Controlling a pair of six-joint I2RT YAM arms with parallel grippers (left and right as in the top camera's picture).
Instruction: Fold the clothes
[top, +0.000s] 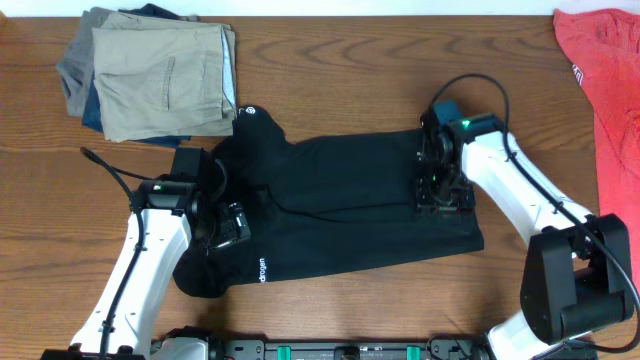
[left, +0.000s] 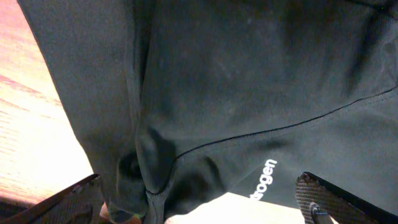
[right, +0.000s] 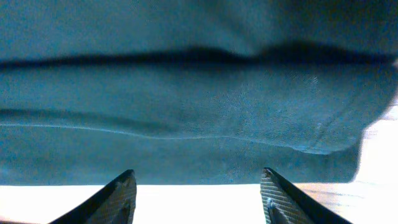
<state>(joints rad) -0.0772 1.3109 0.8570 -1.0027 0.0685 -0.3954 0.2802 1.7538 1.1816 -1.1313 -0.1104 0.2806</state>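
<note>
Evidently the black garment (top: 340, 210) lies spread across the bench (top: 350, 60). The left hand (top: 229, 224) and right hand (top: 441, 192) sit low at opposite ends, both spread apart and gripping nothing, probably so each can pinch an edge for folding.

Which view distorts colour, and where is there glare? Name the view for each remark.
Right wrist: the black garment looks teal, the table below it blown out white. Left wrist: true black, white print sharp. Overhead: even light, colours natural.
</note>
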